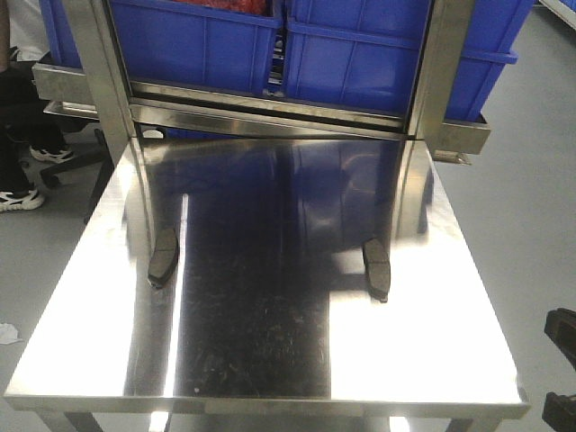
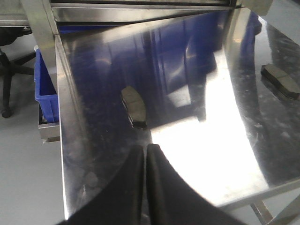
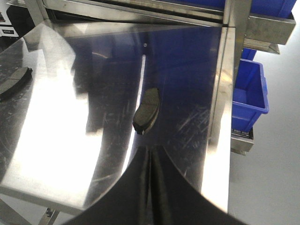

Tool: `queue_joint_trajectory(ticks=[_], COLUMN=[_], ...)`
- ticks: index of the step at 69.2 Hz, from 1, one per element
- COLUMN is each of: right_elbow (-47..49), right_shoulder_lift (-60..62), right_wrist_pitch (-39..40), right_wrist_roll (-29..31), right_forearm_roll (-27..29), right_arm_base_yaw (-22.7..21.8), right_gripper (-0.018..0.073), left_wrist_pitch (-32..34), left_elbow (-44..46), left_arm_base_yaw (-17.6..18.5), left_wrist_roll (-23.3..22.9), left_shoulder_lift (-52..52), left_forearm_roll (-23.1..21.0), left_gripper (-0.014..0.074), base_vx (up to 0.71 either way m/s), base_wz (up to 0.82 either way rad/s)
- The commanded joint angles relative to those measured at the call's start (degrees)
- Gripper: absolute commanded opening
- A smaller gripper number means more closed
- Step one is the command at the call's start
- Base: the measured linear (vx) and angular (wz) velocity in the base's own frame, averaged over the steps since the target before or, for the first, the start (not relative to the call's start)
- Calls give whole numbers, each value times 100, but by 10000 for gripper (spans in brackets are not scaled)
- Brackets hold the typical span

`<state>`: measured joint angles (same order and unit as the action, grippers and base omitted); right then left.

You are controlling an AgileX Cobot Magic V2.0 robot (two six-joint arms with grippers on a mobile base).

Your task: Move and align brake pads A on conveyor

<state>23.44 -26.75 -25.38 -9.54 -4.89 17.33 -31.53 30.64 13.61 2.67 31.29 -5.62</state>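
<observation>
Left end effector (image 2: 144,150), closed, has brake pad (image 2: 134,107) just ahead.

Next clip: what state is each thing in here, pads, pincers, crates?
Left brake pad: lying flat on the steel table, untouched.
Right brake pad: lying flat on the same table, untouched.
Left pincer: shut, empty.
Right pincer: shut, empty.
Blue crates: on the rack behind the table.
</observation>
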Motion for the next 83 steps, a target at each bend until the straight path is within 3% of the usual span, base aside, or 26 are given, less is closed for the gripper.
queue_joint_trajectory(ticks=[1,83], right_elbow=[171,171], right_shoulder_lift=[-16,-16], right_wrist_pitch=[385,385], right_wrist_roll=[66,66], right_forearm_roll=[-58,-58], right_arm_base_yaw=[-18,-18], right_gripper=[-10,-10], left_wrist_pitch=[363,363], left_elbow=[149,149], left_arm_base_yaw=[30,30], left_wrist_roll=[-24,-24], left_shoulder_lift=[40,40], left_forearm_roll=[-25,-25], left_gripper=[-6,-6], base_vx=[11,10], base_wz=[12,-6])
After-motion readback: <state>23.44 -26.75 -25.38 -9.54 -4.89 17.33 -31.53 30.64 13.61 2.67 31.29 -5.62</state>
